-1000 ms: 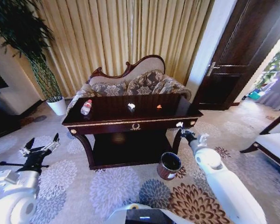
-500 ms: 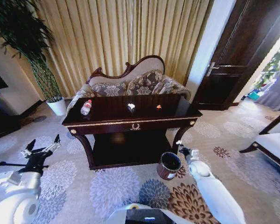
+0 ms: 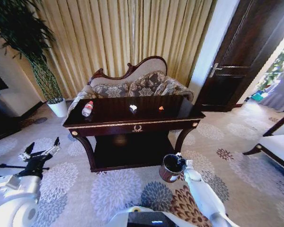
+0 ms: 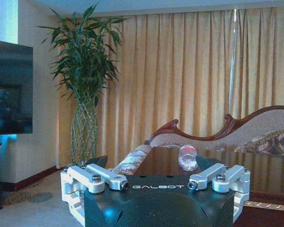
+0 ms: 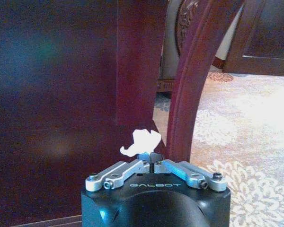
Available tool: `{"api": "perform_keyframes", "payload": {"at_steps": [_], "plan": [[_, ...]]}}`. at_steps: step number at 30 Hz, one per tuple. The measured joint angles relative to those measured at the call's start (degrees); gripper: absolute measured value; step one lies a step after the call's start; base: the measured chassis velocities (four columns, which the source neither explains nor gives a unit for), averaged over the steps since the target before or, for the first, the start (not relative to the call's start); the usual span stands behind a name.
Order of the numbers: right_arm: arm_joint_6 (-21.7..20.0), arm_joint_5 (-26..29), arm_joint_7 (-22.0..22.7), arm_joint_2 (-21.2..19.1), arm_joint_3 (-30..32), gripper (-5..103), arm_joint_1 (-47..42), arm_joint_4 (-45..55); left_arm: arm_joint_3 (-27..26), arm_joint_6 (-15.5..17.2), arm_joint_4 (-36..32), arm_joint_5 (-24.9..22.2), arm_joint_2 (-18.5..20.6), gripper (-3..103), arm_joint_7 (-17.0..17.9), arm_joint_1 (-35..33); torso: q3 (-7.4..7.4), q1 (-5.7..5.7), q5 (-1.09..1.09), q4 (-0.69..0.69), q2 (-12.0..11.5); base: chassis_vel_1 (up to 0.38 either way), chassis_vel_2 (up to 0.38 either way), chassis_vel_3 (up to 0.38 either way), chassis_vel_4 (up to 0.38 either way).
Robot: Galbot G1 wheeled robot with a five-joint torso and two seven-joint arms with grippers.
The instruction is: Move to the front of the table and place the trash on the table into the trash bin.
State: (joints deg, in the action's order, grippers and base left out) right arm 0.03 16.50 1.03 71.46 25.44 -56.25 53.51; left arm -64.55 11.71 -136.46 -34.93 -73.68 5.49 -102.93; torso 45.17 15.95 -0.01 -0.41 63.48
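Right gripper [image 3: 179, 158]: head view; low, at the rim of the trash bin [image 3: 171, 168], which stands on the carpet by the desk's front right leg. Held there, I judge, so that what it carries falls into the bin's dark inside.
Left gripper [image 3: 39, 153]: head view; off the desk's left end, low and well apart from it, prongs spread and empty; this arm looks parked.
Desk [image 3: 109, 124]: head view; straight ahead, the robot fronting it. On its top lie a bottle [image 3: 87, 108] with a red cap near the left end, a white paper wad [image 3: 133, 108] about the middle and an orange scrap [image 3: 161, 108] to the right of the wad. All three are unbinned.
Left gripper, wrist view [image 4: 156, 182]: released, nothing between its prongs; the bottle [image 4: 188, 156] lies on the desk top ahead of it.
Right gripper, wrist view [image 5: 152, 164]: clenched on a scrap of white paper [image 5: 142, 142] that sticks up from the closed tips, with the desk's curved leg [image 5: 194, 80] just beyond. The pinch looks slight, so I judge the scrap could slip early.
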Motion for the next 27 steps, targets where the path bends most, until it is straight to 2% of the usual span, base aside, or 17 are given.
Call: {"api": "perform_keyframes", "payload": {"at_steps": [3,4,5,7,9,13,14,16,18,20,21,23,24,26,27], "plan": [[0.1,-0.5,0.0,0.3,0.0,-3,0.0,0.0,0.0,0.0,0.0,0.0,-0.1,100,0.0,0.0,0.0,0.0,0.0,0.0,0.0,0.0,0.0,0.0,0.0],[0.1,-0.6,0.0,0.4,0.1,3,-0.1,0.0,0.0,0.0,-0.1,0.0,-0.2,100,0.0,-0.1,0.0,0.0,0.0,0.0,0.0,0.0,0.0,0.0,0.0],[0.1,-0.6,0.0,0.4,0.1,3,-0.1,0.0,0.0,0.0,-0.1,0.0,-0.2,100,0.0,-0.1,0.0,0.0,0.0,0.0,0.0,0.0,0.0,0.0,0.0],[0.1,-0.8,0.0,0.4,0.2,13,-0.4,0.3,0.0,-0.1,-0.1,0.0,-0.4,100,0.0,-0.1,0.0,0.0,0.0,-0.01,0.0,0.0,0.0,0.0,0.0],[0.2,-0.9,0.0,0.3,0.2,13,-0.5,0.5,0.0,-0.1,-0.2,0.0,-0.4,100,0.0,-0.1,0.0,0.0,0.01,-0.01,0.0,0.0,0.0,0.0,0.0],[0.6,-1.1,0.2,0.1,0.6,35,-0.7,0.9,0.0,-0.2,-0.2,0.0,-0.5,100,-0.1,-0.1,0.0,0.0,0.0,-0.01,0.0,0.0,0.0,0.0,0.0],[0.6,-1.1,0.2,0.1,0.6,35,-0.7,0.9,0.0,-0.2,-0.2,0.0,-0.5,100,-0.1,-0.1,0.0,0.0,0.0,-0.01,0.0,0.0,0.0,0.0,0.0],[0.7,-1.2,0.3,0.1,0.6,47,-0.8,1.2,0.0,-0.3,-0.1,0.0,-0.5,100,-0.1,-0.1,0.0,0.0,0.01,0.0,0.0,0.0,0.0,0.0,0.0],[0.7,-1.3,0.3,0.1,0.7,47,-0.9,1.3,-0.1,-0.4,-0.1,0.0,-0.4,100,-0.1,-0.2,0.0,0.0,0.0,0.0,0.0,0.0,0.0,0.0,0.0],[0.7,-1.4,0.4,0.2,0.7,57,-1.1,1.8,-0.3,-0.6,0.0,-0.1,-0.2,100,-0.1,-0.2,0.0,0.0,0.01,0.0,0.0,0.0,0.0,0.0,0.0],[0.7,-1.4,0.4,0.2,0.7,57,-1.1,1.8,-0.3,-0.6,0.0,-0.1,-0.2,100,-0.1,-0.2,0.0,0.0,0.01,0.0,0.0,0.0,0.0,0.0,0.0],[0.7,-1.4,0.4,0.2,0.8,70,-1.2,2.2,-0.7,-0.6,0.1,-0.3,0.0,100,-0.1,-0.2,0.0,0.0,0.0,-0.01,0.0,0.0,0.0,0.0,0.0],[0.7,-1.4,0.4,0.2,0.8,70,-1.2,2.2,-0.7,-0.6,0.1,-0.3,0.0,100,-0.1,-0.2,0.0,0.0,0.0,-0.01,0.0,0.0,0.0,0.0,0.0],[0.7,-1.5,0.4,0.2,0.8,80,-1.3,2.5,-0.9,-0.8,0.2,-0.4,0.0,100,-0.1,-0.4,0.0,0.0,0.0,0.0,0.0,0.0,0.0,0.0,0.0],[0.7,-1.5,0.4,0.2,0.8,80,-1.3,2.5,-0.9,-0.8,0.2,-0.4,0.0,100,-0.1,-0.4,0.0,0.0,0.0,0.0,0.0,0.0,0.0,0.0,0.0]]}}
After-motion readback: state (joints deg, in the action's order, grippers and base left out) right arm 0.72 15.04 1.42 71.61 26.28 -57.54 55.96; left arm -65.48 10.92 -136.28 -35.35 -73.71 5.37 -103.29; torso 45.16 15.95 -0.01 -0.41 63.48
